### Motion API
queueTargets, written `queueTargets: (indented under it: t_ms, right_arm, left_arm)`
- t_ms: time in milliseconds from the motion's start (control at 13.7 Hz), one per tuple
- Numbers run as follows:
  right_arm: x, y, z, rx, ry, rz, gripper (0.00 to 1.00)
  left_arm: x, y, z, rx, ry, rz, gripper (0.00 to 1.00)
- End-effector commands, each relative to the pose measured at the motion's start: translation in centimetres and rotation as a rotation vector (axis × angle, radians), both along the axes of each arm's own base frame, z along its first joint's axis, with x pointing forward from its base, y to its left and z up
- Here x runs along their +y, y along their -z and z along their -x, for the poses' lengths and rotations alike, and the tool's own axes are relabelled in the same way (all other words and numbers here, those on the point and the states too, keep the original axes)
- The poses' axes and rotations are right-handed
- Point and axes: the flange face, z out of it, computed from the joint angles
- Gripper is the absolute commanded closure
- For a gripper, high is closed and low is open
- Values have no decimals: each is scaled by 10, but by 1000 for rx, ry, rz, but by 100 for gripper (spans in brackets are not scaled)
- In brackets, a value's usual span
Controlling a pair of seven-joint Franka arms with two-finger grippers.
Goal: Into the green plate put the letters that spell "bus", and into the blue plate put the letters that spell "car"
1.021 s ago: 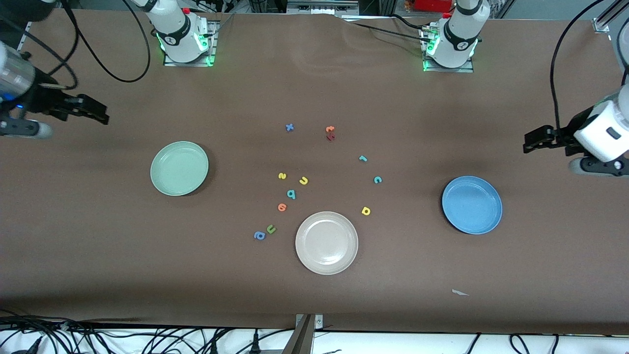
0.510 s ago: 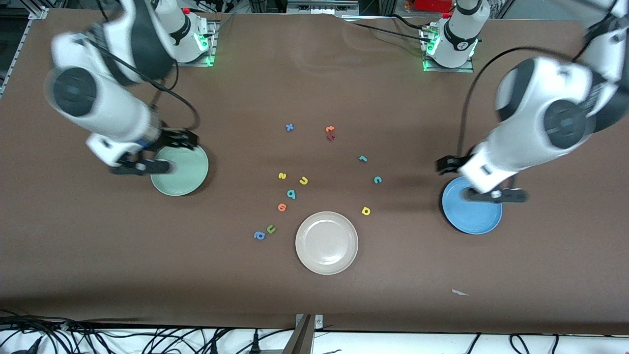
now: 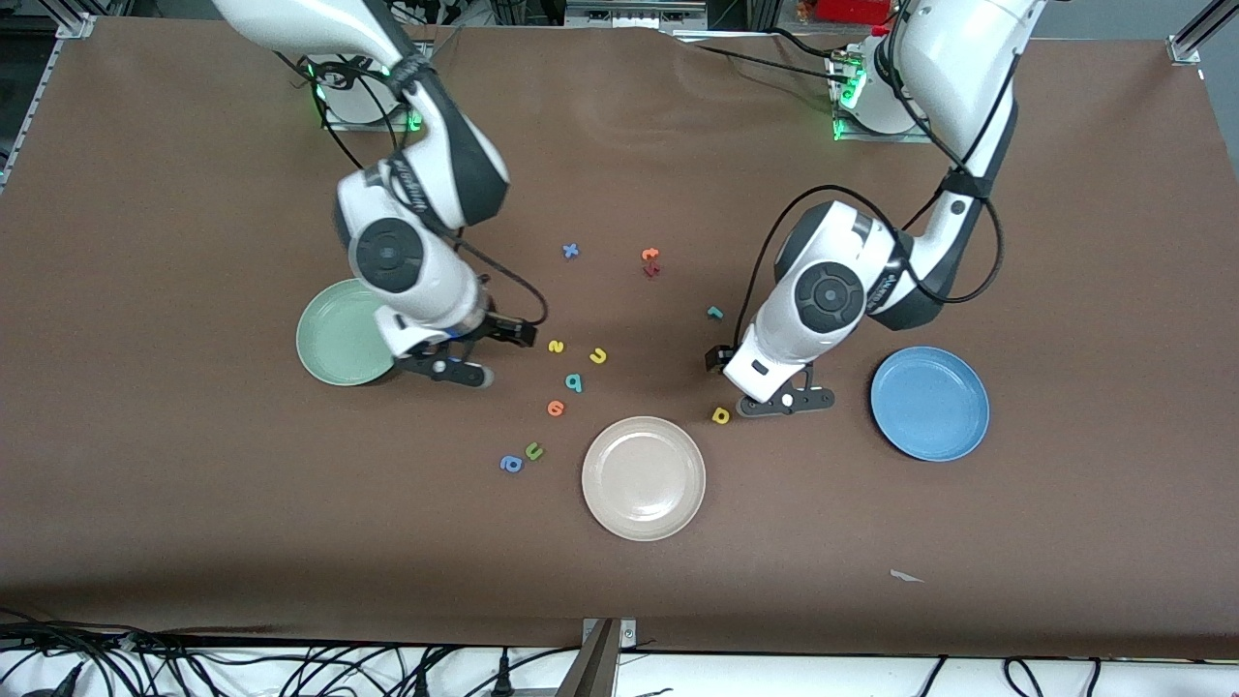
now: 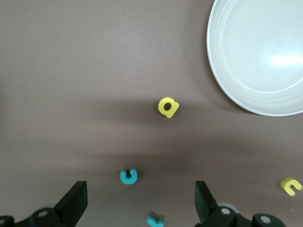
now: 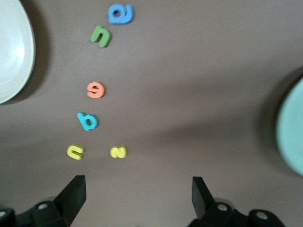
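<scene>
the right gripper (image 3: 523, 334) is hanging with its fingers spread wide and holding nothing, over the counter (image 3: 194, 484) between the green plate (image 3: 339, 334) and the yellow s (image 3: 556, 346). the yellow u (image 3: 598, 355) is lying just beside the s, toward the left arm's end, and the teal b (image 3: 574, 383) is sitting a little nearer to the front camera than both. an orange letter (image 3: 556, 409) is lying nearer again, with the green u (image 3: 533, 451) and the blue a (image 3: 510, 464) side by side nearer still. the left gripper (image 3: 718, 358) is also hanging wide apart and empty, over the teal c (image 4: 128, 176), which is showing between its fingers in the left wrist view. the yellow a (image 3: 720, 415) is lying nearer to the front camera than that spot, beside the cream plate (image 3: 605, 503), and the teal r (image 3: 714, 312) is lying farther from it. the blue plate (image 3: 953, 426) is sitting toward the left arm's end of the counter, well apart from the letters. both the green and the blue plate are holding no letters. a blue x (image 3: 570, 251) and an orange and a dark red letter (image 3: 650, 261) are lying farthest from the front camera.
</scene>
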Motion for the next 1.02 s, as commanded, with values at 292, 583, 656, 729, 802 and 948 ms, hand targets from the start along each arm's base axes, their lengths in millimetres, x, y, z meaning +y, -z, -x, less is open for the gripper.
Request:
queueTargets:
  t_ms: [292,583,656,729,802,948]
  right_arm:
    - [54,101,18,-51,-16,4,29]
    - [54,123,24,-57,-72,59,32]
    - [53,124,25,-54,-76,62,35]
    - [53,126,25,-50,-77,64,36]
    - [54,131,28,-44,-80,69,42]
    - [61,141,35,-36,-96,75,46]
  left_arm:
    - [6,69,56,-85,3,-8,0]
    - [8,85,63,-106,9,-24,8]
    - [8,86,64,-111,14,-37,10]
    - [8,92,65,-109,15,-50,15]
    - [8,93,65,-111,11,-56,21]
    - [8,92,65,-112,3,-56,32]
